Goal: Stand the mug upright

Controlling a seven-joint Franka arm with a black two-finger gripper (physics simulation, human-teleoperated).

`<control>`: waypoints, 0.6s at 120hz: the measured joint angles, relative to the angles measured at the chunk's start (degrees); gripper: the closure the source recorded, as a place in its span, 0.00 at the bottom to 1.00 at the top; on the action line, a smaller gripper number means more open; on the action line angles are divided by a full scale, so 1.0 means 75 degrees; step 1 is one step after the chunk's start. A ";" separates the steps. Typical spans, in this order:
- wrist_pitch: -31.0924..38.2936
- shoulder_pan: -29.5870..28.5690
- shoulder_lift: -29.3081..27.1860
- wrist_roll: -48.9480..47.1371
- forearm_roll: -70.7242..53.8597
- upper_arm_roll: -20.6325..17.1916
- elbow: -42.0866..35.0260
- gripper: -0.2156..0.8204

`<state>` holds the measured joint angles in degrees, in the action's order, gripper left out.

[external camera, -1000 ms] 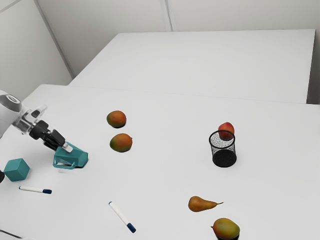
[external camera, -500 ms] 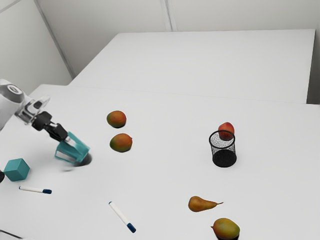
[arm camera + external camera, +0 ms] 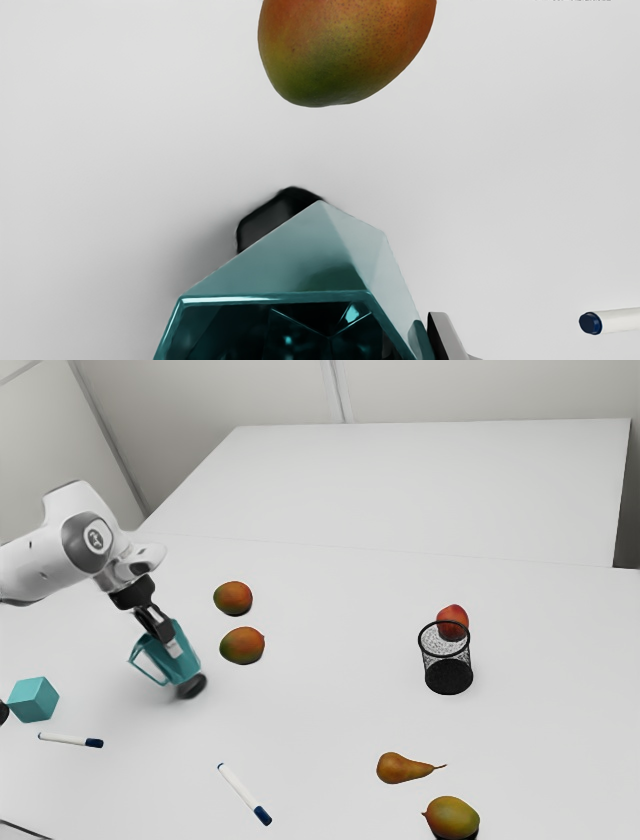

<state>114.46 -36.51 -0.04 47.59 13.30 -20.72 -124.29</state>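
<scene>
Since it swung off its side, mug (image 3: pixel 182 663) (teal, exterior view's left): clamped in gripper (image 3: pixel 171 646), seemingly aloft, righting unfinished.

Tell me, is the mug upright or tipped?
Tilted, not upright: the mug leans in the gripper, its mouth toward the exterior view's left, its base lower and toward that view's right.

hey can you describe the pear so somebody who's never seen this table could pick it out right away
On the white table, find the black mesh basket. Nearer the exterior camera, between that basket and a yellow-green mango, the pear lies on its side. Unlike the plump mango, it is golden brown and tapers to a long, thin stem.
</scene>
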 joint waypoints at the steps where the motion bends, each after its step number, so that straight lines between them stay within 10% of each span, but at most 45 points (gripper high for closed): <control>1: 0.0026 -0.0007 -0.0022 -0.0043 -0.0035 -0.0043 -0.0025 0.95; 72: 0.1372 -0.0069 -0.0367 -0.2791 -0.1083 -0.1558 -0.0971 0.95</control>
<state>124.75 -37.03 -2.80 26.66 5.18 -32.40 -131.57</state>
